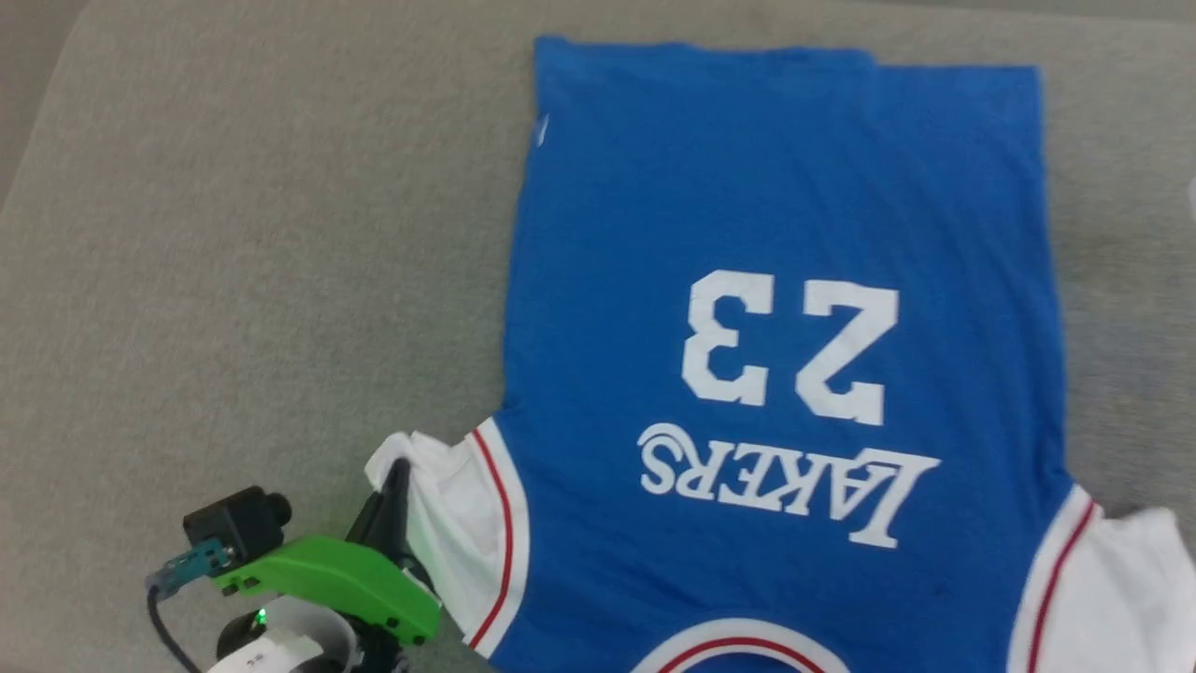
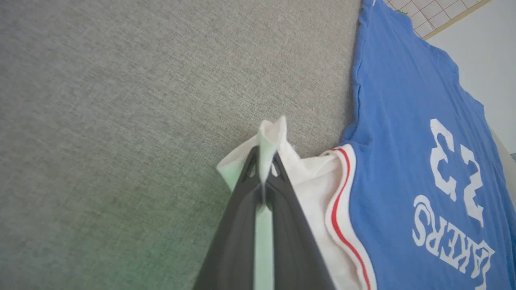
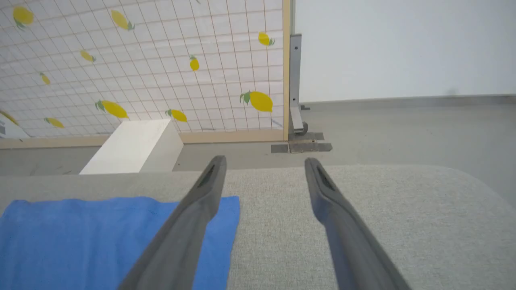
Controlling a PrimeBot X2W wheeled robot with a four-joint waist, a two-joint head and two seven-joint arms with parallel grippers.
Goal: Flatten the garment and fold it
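Blue garment (image 1: 785,215) on grey fabric (image 1: 243,243)

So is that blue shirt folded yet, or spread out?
Spread out. The garment lies flat on the grey cushion, full body and number showing, no fold across it; the left end effector pinches one white sleeve.

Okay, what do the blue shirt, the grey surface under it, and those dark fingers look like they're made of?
The garment: soft matte knit, perhaps cotton or polyester jersey; it lies limp with gentle wrinkles.
The grey surface: woven upholstery cloth, matte and flecked, rounded like padding.
The fingers: smooth dark plastic or rubber, faint sheen; which one is unclear.
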